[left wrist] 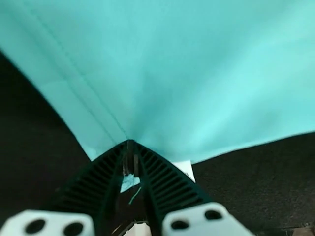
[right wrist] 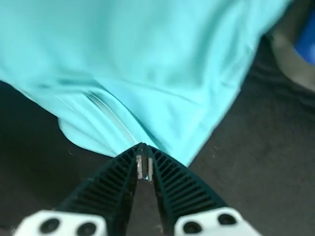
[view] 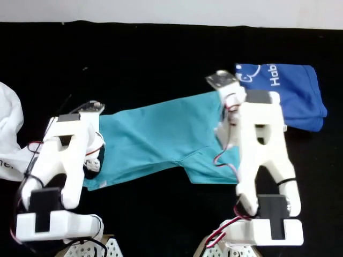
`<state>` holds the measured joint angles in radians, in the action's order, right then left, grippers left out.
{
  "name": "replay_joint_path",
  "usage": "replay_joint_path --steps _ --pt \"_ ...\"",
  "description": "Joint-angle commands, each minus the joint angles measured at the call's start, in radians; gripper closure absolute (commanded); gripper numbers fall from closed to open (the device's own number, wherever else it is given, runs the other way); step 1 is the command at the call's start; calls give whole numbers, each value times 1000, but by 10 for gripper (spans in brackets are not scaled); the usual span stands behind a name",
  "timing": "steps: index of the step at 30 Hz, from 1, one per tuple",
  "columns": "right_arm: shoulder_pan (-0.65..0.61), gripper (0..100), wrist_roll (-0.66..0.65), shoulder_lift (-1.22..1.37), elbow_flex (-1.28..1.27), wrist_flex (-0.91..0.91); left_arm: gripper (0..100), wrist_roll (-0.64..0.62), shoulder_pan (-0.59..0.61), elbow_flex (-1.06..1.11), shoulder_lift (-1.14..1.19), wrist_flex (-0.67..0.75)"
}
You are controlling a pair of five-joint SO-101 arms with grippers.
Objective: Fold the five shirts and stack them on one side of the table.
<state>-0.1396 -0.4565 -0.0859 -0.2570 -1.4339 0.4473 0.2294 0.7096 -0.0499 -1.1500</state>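
A teal shirt [view: 161, 136] hangs stretched between my two arms over the black table [view: 161, 48]. In the high view my left gripper [view: 97, 145] is at the shirt's left edge and my right gripper [view: 227, 111] at its right edge. The left wrist view shows the left gripper [left wrist: 129, 145] shut on the teal shirt [left wrist: 197, 73] beside a seam. My right gripper [right wrist: 142, 148] is shut on a folded edge of the teal shirt [right wrist: 147, 59]. A folded blue shirt [view: 292, 93] lies at the back right. A white shirt [view: 9, 126] lies crumpled at the left edge.
The table's back and front middle are bare black cloth. Both arm bases [view: 56, 227] stand at the front edge. A bit of the blue shirt [right wrist: 308, 34] shows beyond the teal cloth in the right wrist view.
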Motion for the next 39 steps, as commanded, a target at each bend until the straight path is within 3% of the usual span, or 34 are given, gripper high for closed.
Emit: replay_joint_path --steps 1,5,10,17,23,28,31,39 --pt "-127 989 34 -18 -35 68 990 -2 -4 -31 31 2" --pt "-183 991 31 50 -131 143 990 0 1 -27 42 2" --pt "-222 991 26 54 -191 45 990 -2 -1 -28 44 26" --pt "-340 991 26 -168 -291 -47 990 -6 -1 15 42 175" --pt "-166 991 43 -272 -209 245 990 -8 -1 19 42 175" --pt "-151 991 75 -110 -231 394 990 -8 -2 19 44 175" --pt "-174 991 75 5 -231 386 990 -8 -2 19 44 175" --pt "-309 991 72 47 -239 113 990 -8 -2 19 44 175"
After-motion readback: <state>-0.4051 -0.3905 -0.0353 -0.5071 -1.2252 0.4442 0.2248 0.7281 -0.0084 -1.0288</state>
